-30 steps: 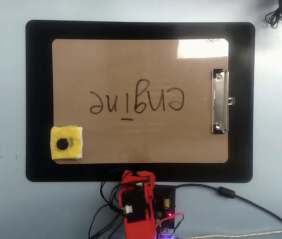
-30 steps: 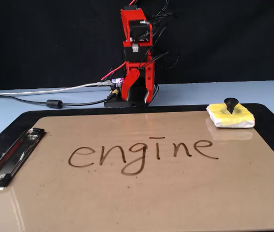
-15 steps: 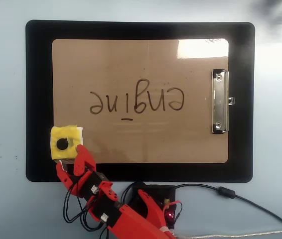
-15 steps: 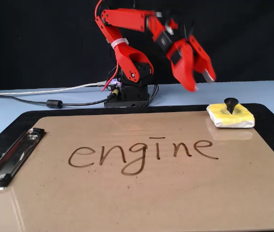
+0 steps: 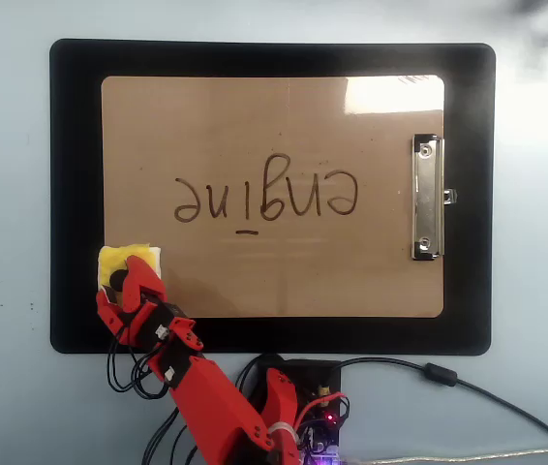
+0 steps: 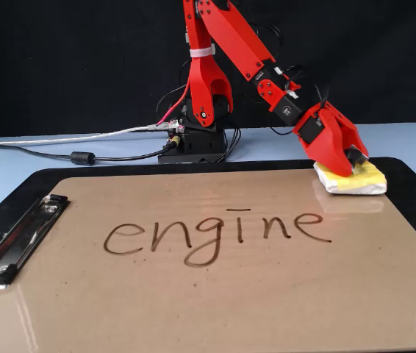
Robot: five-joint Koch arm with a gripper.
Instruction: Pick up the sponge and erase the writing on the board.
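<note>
One red robot arm [image 5: 206, 407] reaches from its base [image 5: 293, 387] at the bottom centre of the overhead view toward the lower left corner of the board [image 5: 274, 126]. In the fixed view the same arm [image 6: 230, 37] comes down from the top centre to the right side of the frame.

There is one board, a tan clipboard, lying flat on one black mat [image 5: 71, 194]. Its single silver clip [image 5: 427, 198] sits at the right short edge in the overhead view and at the lower left in the fixed view [image 6: 17, 239]. The mat rests on a pale blue table [image 5: 8, 145].

One line of writing [image 5: 266, 197], the word "engine" with a short stroke beside it, runs across the middle of the board; it reads upside down from overhead and upright in the fixed view [image 6: 215, 234]. All six letters are whole.

One sponge [image 5: 131, 256], yellow with a white edge, lies on the board's lower left corner in the overhead view, well apart from the writing. In the fixed view it [image 6: 366, 180] is at the right of the frame, near the board's far edge.

The claw [image 5: 127, 281] is down over the sponge, its jaws narrow and closed on the black knob in the sponge's middle; the fixed view [image 6: 351, 160] shows the tips pressed onto the sponge's top.

One black cable [image 6: 61, 156] and one pale cable [image 6: 54, 138] run from the base toward the left edge of the fixed view.
</note>
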